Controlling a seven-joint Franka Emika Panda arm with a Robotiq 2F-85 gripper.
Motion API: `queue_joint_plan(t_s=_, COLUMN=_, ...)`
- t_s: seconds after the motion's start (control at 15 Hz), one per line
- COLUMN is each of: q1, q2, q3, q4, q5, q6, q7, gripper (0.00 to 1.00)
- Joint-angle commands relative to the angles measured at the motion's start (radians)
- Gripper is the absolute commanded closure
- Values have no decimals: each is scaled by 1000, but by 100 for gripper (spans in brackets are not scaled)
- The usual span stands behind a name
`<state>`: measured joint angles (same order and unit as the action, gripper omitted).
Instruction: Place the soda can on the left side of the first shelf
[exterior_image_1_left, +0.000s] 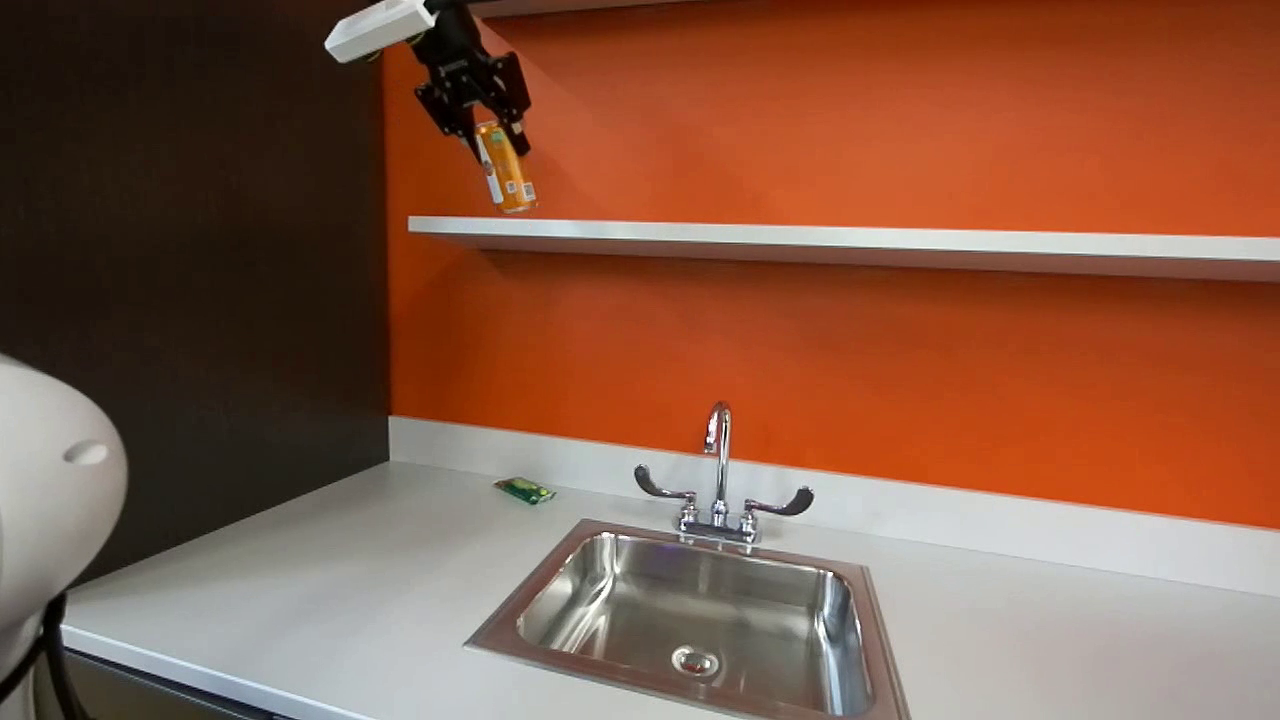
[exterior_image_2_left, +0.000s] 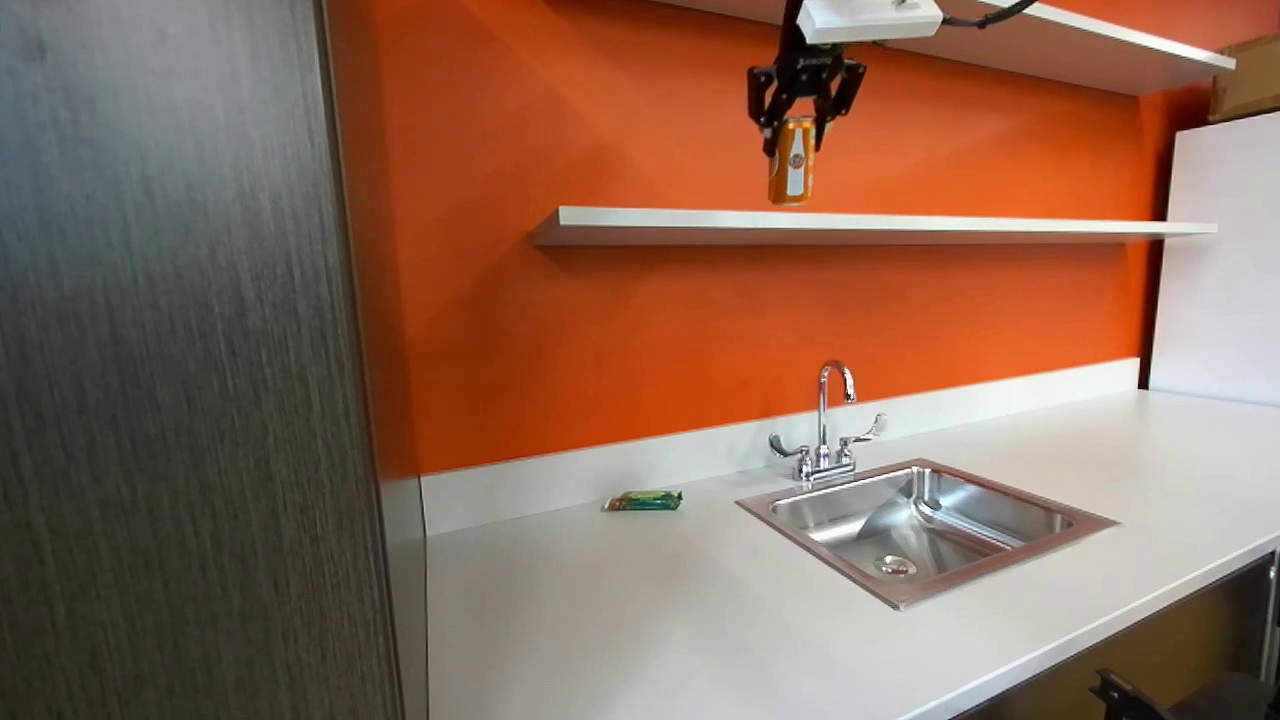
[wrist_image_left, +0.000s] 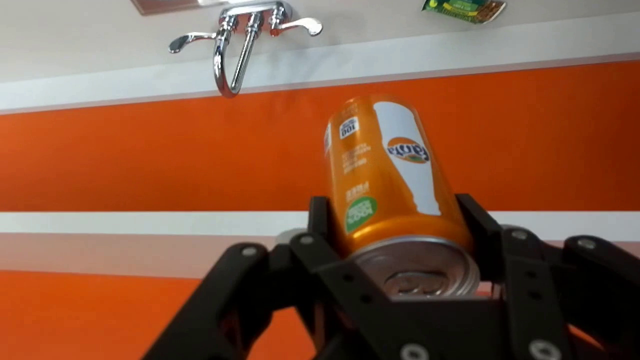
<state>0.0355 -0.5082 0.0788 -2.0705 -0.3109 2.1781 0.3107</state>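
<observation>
The soda can (exterior_image_1_left: 508, 172) is orange with a white bottle print and a silver top. It also shows in an exterior view (exterior_image_2_left: 792, 172) and the wrist view (wrist_image_left: 387, 170). My gripper (exterior_image_1_left: 498, 148) is shut on its upper part, also in an exterior view (exterior_image_2_left: 796, 140) and the wrist view (wrist_image_left: 392, 202). The can tilts in an exterior view, its base apart from and slightly above the line of the first shelf (exterior_image_1_left: 840, 237). The white shelf also shows in an exterior view (exterior_image_2_left: 900, 228). In the wrist view, the shelf (wrist_image_left: 150, 223) passes behind the can and fingers.
A higher white shelf (exterior_image_2_left: 1080, 45) runs above. A dark panel (exterior_image_1_left: 200, 250) stands at the shelf's left end. Below are the white countertop (exterior_image_1_left: 300, 570), a steel sink (exterior_image_1_left: 590, 660), a faucet (exterior_image_1_left: 721, 460) and a small green packet (exterior_image_1_left: 525, 490).
</observation>
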Motion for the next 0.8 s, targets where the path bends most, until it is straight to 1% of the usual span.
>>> queue_joint_plan(t_s=0.0, q1=-23, q2=53, q3=5, q4=114, q5=16, q6=8, q7=-98, gripper=62)
queue_joint_plan(t_s=0.2, q1=-16, q2=106, q3=11, q4=182, q5=14, q6=44, q7=-144, gripper=62)
queue_joint_plan(t_s=0.4, q1=-16, q2=168, q3=22, q4=245, q5=12, q6=83, q7=-153, gripper=62)
queue_joint_plan(t_s=0.73, q1=-10, q2=287, q3=37, q4=366, q5=15, q6=104, q7=-147, gripper=62)
